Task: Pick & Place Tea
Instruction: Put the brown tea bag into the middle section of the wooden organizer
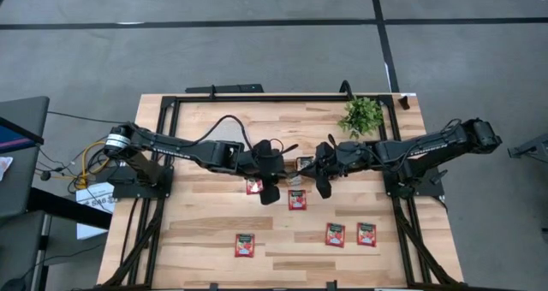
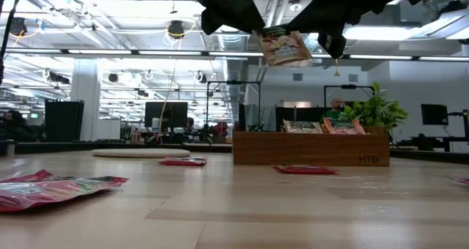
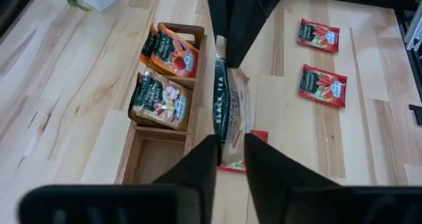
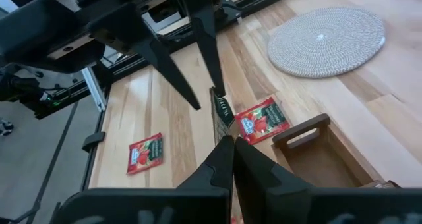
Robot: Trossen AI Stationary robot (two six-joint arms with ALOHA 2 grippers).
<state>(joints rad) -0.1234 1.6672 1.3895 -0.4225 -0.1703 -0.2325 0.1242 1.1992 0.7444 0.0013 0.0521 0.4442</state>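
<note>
A pale tea sachet [image 2: 286,47] marked BLACK TEA hangs in the air above the table's middle, between my two grippers. My right gripper [image 4: 227,141] is shut on one end of it. My left gripper [image 3: 231,141] is open, with its fingers on either side of the sachet's other end [image 3: 227,135]; whether they touch it I cannot tell. The wooden tray [image 3: 135,151] below holds sachets [image 3: 161,95] in two compartments; the third shows bare. Several red sachets [image 1: 297,199] lie flat on the table. My right gripper pinches the sachet's end [image 4: 222,122] between its two fingers, coming from the table's right and slanting down. The sachet is lifted clear above the table, stands on edge and is a little tilted, and reaches toward my left gripper.
A round woven mat [image 4: 326,29] lies on the table's left part. A small potted plant [image 1: 361,115] stands at the far right. Red sachets [image 1: 335,234] lie spread over the near half of the table. A black frame [image 1: 171,103] runs along the table's edges.
</note>
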